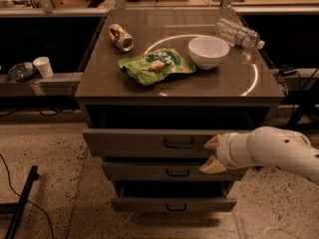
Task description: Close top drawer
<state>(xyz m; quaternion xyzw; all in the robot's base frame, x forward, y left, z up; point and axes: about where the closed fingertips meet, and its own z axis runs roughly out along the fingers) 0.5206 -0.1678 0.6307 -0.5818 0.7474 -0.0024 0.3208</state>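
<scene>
Top drawer, flat grey metal front, tool at its right, spread, empty

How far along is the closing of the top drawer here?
Nothing is finished: the top drawer stands pulled out, with a dark gap above its front panel. In hand: the gripper, open, is at the right end of that panel, seemingly placed to push. Left: driving the drawer fully in.

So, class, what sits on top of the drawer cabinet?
A tipped can, green snack bag, white bowl and plastic bottle. Anything beneath the bag is hidden. The gripper, open, is at the top drawer front, right side.
</scene>
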